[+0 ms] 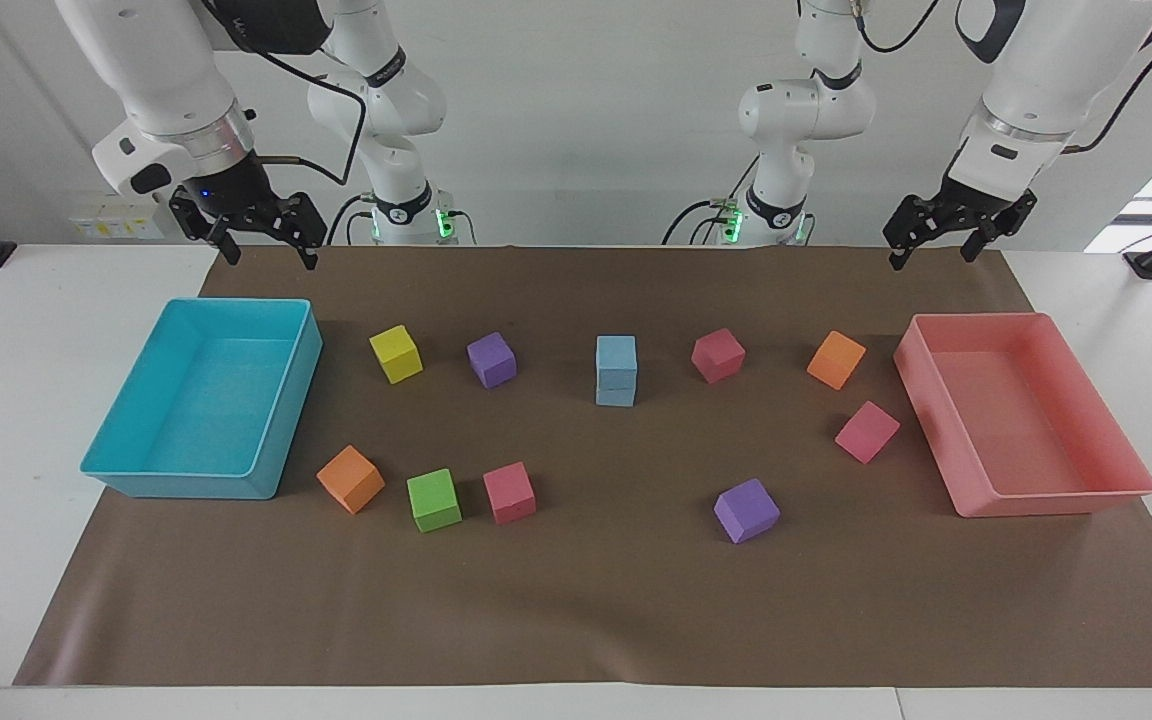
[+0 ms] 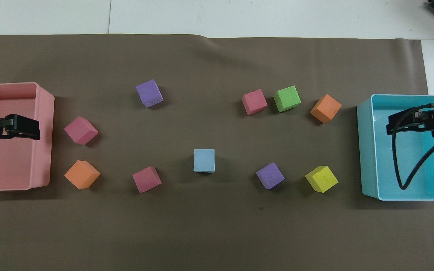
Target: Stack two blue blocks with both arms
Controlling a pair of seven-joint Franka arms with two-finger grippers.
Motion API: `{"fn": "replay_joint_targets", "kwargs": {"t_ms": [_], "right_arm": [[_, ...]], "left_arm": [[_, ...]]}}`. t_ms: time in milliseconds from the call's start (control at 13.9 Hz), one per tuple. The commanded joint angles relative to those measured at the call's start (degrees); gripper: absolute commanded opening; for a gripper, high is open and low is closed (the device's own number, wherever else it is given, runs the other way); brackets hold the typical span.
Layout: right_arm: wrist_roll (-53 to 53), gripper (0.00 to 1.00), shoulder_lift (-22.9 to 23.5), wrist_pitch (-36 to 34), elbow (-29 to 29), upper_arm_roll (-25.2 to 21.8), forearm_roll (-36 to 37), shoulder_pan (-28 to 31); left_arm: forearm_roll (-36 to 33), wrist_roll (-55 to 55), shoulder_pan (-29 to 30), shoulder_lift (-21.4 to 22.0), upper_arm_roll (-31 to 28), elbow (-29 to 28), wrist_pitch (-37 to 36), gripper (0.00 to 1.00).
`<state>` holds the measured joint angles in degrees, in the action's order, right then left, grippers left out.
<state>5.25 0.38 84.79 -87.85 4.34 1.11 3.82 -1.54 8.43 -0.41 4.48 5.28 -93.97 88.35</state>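
Observation:
The two blue blocks stand stacked in the middle of the brown mat, the upper blue block (image 1: 616,355) on the lower blue block (image 1: 616,394). In the overhead view the upper block (image 2: 204,160) hides nearly all of the lower one. My left gripper (image 1: 933,257) is open and empty, raised over the pink tray's (image 1: 1066,498) end nearest the robots; it also shows in the overhead view (image 2: 32,130). My right gripper (image 1: 272,256) is open and empty, raised over the turquoise tray (image 1: 186,485); it also shows in the overhead view (image 2: 392,126). Both are apart from the stack.
Loose cubes lie around the stack: yellow (image 1: 396,354), two purple (image 1: 491,360) (image 1: 746,510), three pink-red (image 1: 717,355) (image 1: 867,432) (image 1: 509,492), two orange (image 1: 836,359) (image 1: 350,479) and green (image 1: 434,499). A tray stands at each end of the mat.

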Motion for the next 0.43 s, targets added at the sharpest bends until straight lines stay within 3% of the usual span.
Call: {"fn": "replay_joint_targets", "kwargs": {"t_ms": [0,360], "right_arm": [[1.17,1.0,-1.61,-0.15,-1.88,0.76,0.82,0.58],[0.99,1.0,-1.61,-0.33,-1.88,0.76,0.47,0.49]], "left_arm": [[0.75,-0.16,0.85,0.62,0.52,0.28,-0.29,1.0],[0.75,-0.16,0.85,0.62,0.52,0.28,-0.29,1.0]]}}
